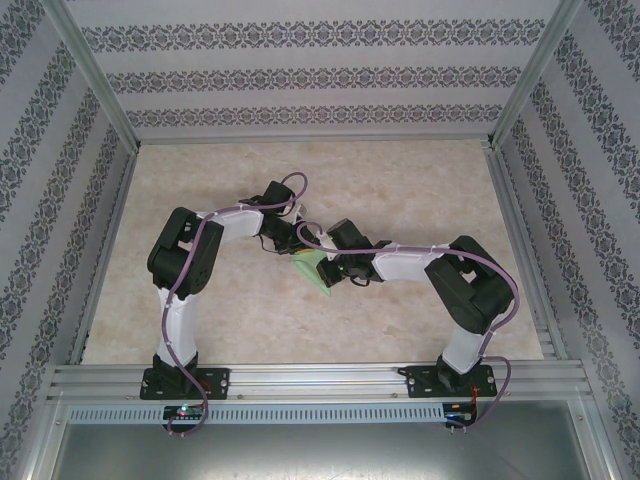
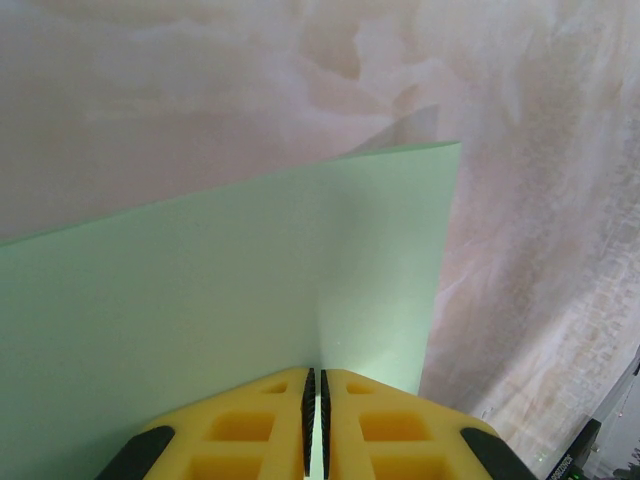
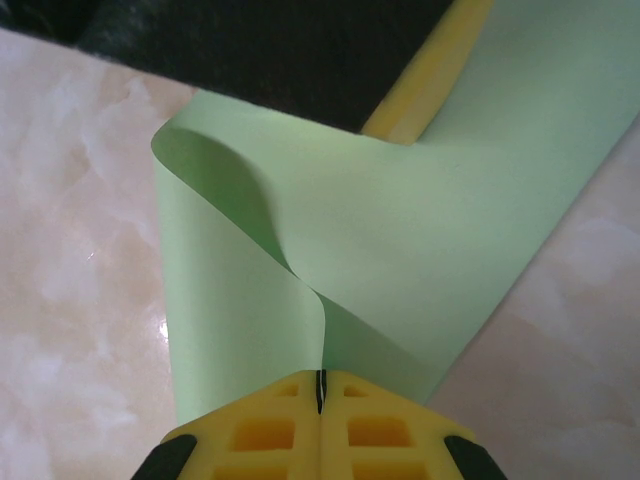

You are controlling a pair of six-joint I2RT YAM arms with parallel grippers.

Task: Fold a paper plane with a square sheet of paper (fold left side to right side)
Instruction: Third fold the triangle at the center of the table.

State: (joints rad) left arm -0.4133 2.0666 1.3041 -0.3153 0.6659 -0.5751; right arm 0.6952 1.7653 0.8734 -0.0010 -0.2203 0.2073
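Square sheet of paper (image 3: 420, 220): thin pale green paper, matt, smooth, plain; takes a soft curl at upper left of the right wrist view.
Left pincer (image 2: 315, 378) and right pincer (image 3: 320, 380): yellow moulded plastic, matt, pocketed faces, black rubbery-looking corners.
Bench (image 1: 420, 190): beige marble-pattern top, smooth, semi-gloss; small glare spot at left of the right wrist view.
Frame rails (image 1: 320, 382): bare slotted aluminium, satin finish.
Walls (image 1: 320, 75): patterned print, matt.
Arm shells (image 1: 180, 320): white and black plastic, slight sheen.
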